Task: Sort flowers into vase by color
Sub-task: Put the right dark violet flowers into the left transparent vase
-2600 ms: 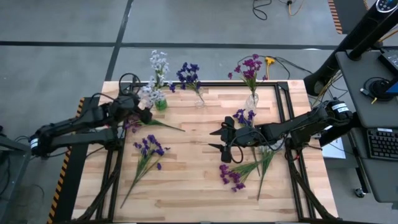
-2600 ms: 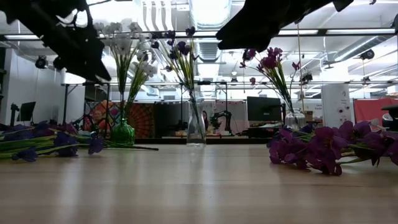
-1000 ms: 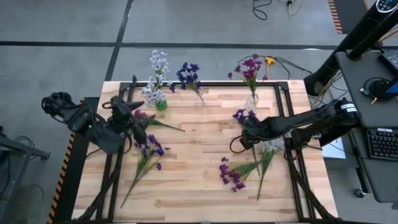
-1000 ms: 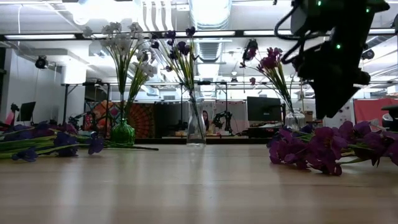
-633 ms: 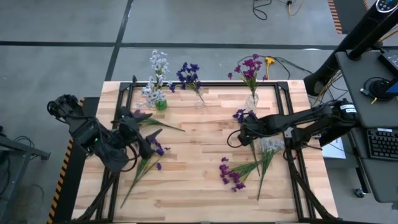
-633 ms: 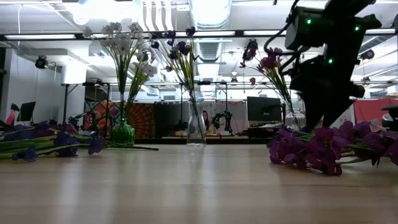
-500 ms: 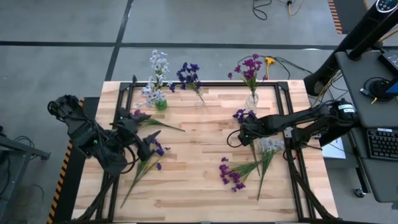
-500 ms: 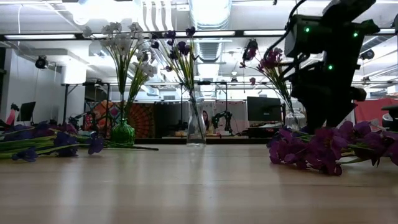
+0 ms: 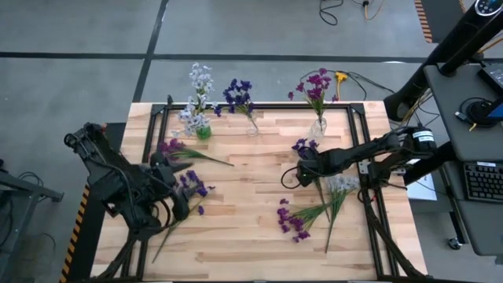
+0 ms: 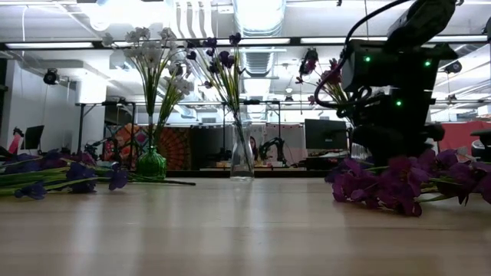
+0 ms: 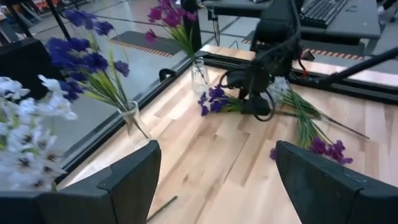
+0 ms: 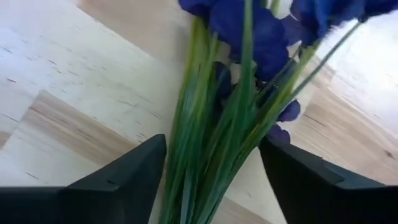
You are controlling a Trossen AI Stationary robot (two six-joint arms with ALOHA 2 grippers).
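My right gripper points steeply down over a dark blue sprig lying flat on the table in front of the magenta vase. It is open, with a finger on either side of the sprig's green stems. My left gripper hangs open and empty above a loose dark blue bunch at the table's left. A magenta sprig lies nearby. More magenta and whitish flowers lie at the right.
Along the far edge stand a green vase with whitish flowers, a clear vase with dark blue ones and the clear magenta vase. Bare wood lies in the table's middle. A black frame rims the table.
My right gripper has sunk toward the table onto the dark blue sprig by the magenta vase. My left gripper has swung away from the green vase toward the table's near edge, coming over the dark blue bunch. No flower has moved.
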